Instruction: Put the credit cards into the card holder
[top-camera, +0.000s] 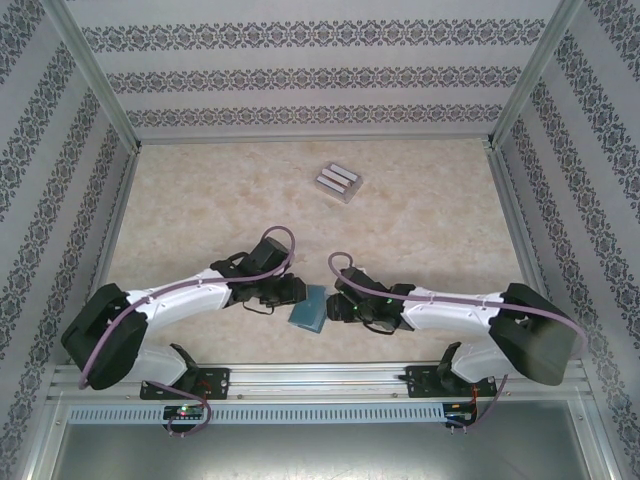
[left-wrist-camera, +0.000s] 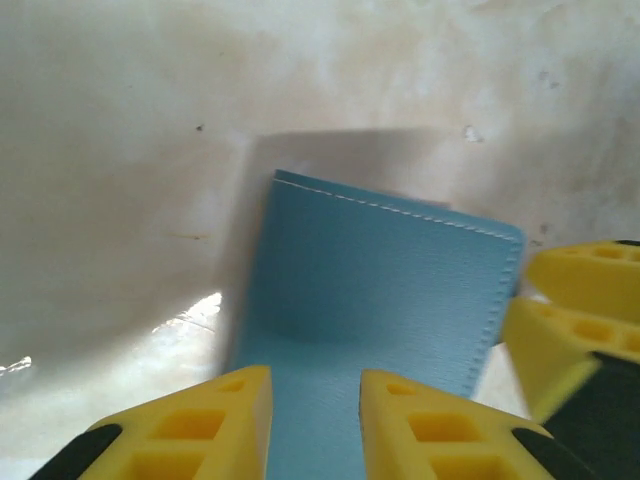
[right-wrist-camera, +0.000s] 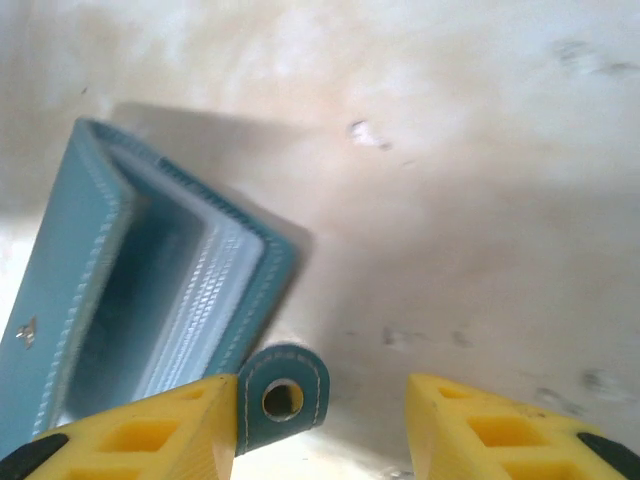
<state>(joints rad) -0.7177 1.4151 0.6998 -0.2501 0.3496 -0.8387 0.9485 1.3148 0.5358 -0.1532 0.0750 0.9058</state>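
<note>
Teal stitched folding card holder (top-camera: 308, 310), roughly square, with white stitching along the edges of its smooth outer cover. It lies on the beige marbled table (top-camera: 200, 210) close to the near edge, between the two arms. Right wrist view: the covers gape partly, with paler blue-grey ribbed inner pockets visible between them. A small rounded teal snap tab (right-wrist-camera: 281, 396) with a ring hole sticks out at the open edge. Open edge and tab point toward the right gripper (right-wrist-camera: 322, 392); the plain outer cover faces the left wrist camera. From above, the longer side runs roughly near to far, tipped a little off square to the table edge. Left gripper (left-wrist-camera: 315, 388): yellow fingers a narrow gap apart over the far left part of the cover, nothing pinched between them; contact with the cover cannot be told. Right gripper: released, jaws part open, tab in the gap right beside one yellow finger (right-wrist-camera: 150, 435). Credit cards (top-camera: 337, 182), seen as two pale strips, lie side by side in a skewed grey case at far centre, well apart from the holder.
</note>
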